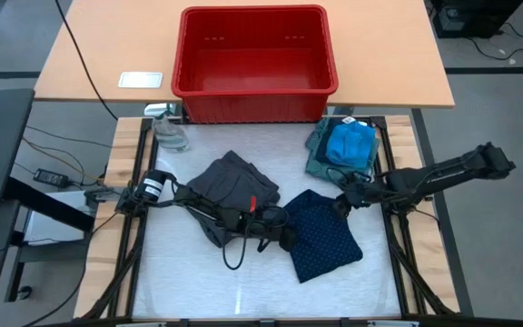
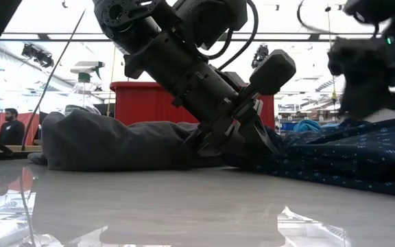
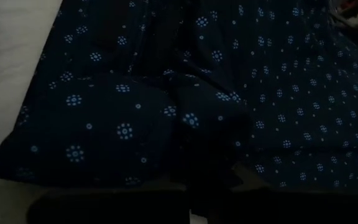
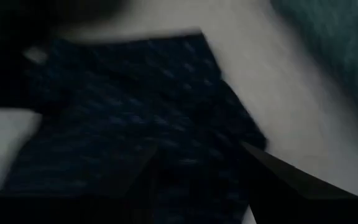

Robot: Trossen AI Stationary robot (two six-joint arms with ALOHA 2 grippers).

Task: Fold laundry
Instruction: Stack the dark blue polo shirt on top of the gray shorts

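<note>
1. Your table [image 1: 189, 282] carries a pale mat. The red bin [image 1: 254, 64] sits at 12 o'clock on the wooden desk beyond it, and in the low view only its red wall shows behind the cloth.
2. The charcoal-grey garment [image 1: 230, 186] lies bunched just left of centre. From above you see a crumpled patch; the low view alone shows it as a tall heap [image 2: 108, 144].
3. The navy dotted piece [image 1: 323, 234] lies spread at about 5 o'clock from centre, its left edge close beside the charcoal heap. The left wrist view alone makes its pale flower print [image 3: 123, 130] plain.
4. The grey-green shirt [image 1: 316, 159] lies at 2 o'clock near the table's right rail, with the bright blue garment [image 1: 350, 143] on top of it. The low view gives only a blue scrap behind the dotted cloth.
5. Your left gripper [image 1: 284, 238] reaches across the charcoal heap to the dotted piece's left edge. Its fingers are pressed together, and its wrist view shows a fold of that cloth bunched at them, so it looks pinched there.
6. Your right gripper [image 1: 341, 204] hangs over the dotted piece's upper right corner, at 3 o'clock from centre. Its wrist view shows the fingers [image 4: 278, 177] apart above the cloth, holding nothing.
</note>
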